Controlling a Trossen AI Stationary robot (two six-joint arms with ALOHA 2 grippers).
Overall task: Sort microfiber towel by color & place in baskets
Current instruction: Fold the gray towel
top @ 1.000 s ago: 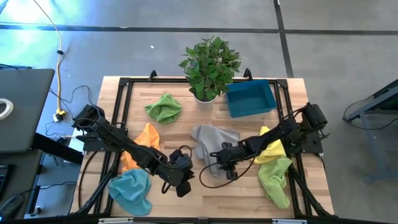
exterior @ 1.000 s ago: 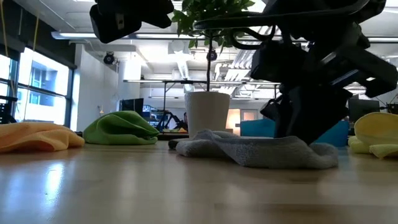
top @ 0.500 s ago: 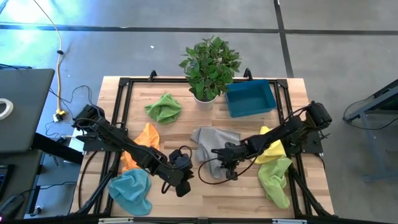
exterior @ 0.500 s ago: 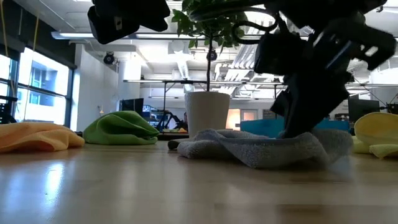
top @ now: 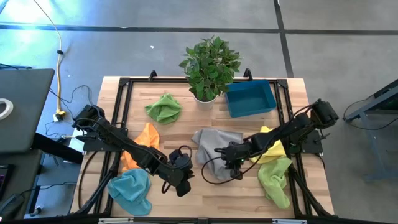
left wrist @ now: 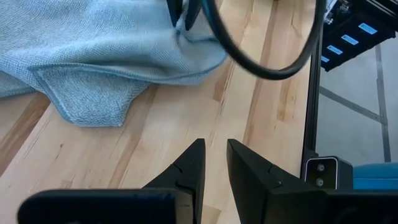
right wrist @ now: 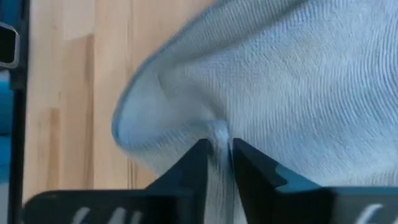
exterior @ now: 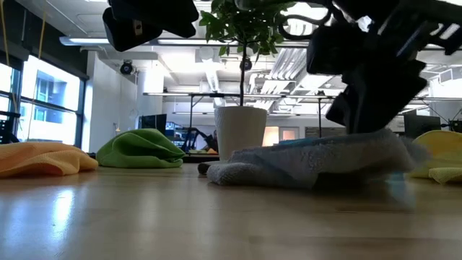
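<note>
Grey microfiber towel (top: 214, 142) pinched by right gripper (right wrist: 216, 144), one edge raised off wooden table (top: 249, 190); left gripper (left wrist: 214, 161) w/ fingers slightly apart, holding nothing, near teal towel (top: 131, 190)

A grey concrete floor (top: 348, 56) is seen around the light wooden slatted table (top: 261, 193); tall windows (exterior: 36, 101) are lit.

left arm reaching toward lower centre of the high view | left gripper (top: 184, 185) hovering, fingers slightly parted (narrow gap) | right arm stretching in from right | right gripper (top: 231, 163) pinching cloth, centre frame
</note>
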